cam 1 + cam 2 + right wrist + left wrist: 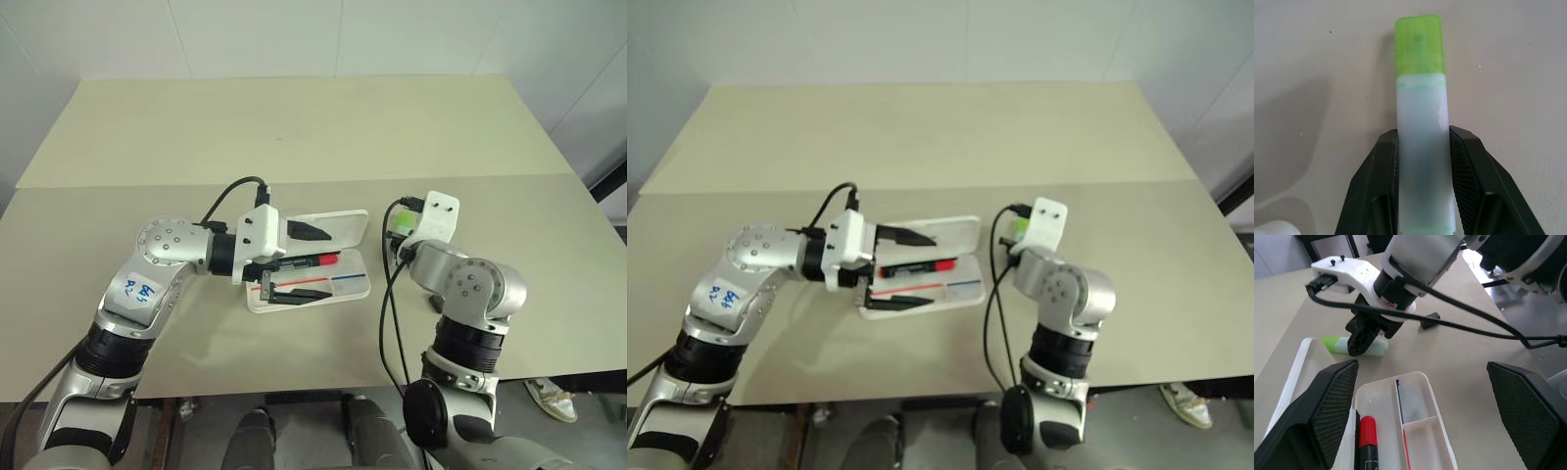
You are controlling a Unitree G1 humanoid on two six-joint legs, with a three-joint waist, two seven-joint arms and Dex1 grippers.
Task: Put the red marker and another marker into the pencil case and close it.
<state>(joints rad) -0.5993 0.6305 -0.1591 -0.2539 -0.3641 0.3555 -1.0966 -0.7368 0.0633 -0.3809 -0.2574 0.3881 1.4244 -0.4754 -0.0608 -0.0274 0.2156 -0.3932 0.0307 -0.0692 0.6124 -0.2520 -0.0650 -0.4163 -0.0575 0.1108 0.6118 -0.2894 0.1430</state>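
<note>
My right gripper [1421, 147] is clamped on the green marker [1421, 132], one black finger [1382, 166] pressed to each side of the pale barrel, green cap sticking out past the tips. The marker lies over the tan table [294, 137], just beside the case [323, 286] on its right side, off the end of the lid; in the left wrist view the same marker [1354, 344] sits right under my right gripper [1365, 335], just outside the case's far corner. Can't tell whether it's resting on the table or lifted a hair. The case is open: tray flat on the table, lid [338, 227] folded back on the far side. The red marker [309, 261] is already in the tray, lying lengthwise along the far wall, red cap toward the right end; the wrist view shows that cap [1367, 431] in the long compartment, next to the divider with the red-and-blue stripe [1399, 401]. My left gripper [299, 259] is released, fingers spread wide, reaching in from the case's left end: one finger [312, 232] over the lid, the other [294, 291] over the tray's near side, red marker between them but not touched. A small black block [1429, 321] sits on the table beyond the case, near my right arm.
</note>
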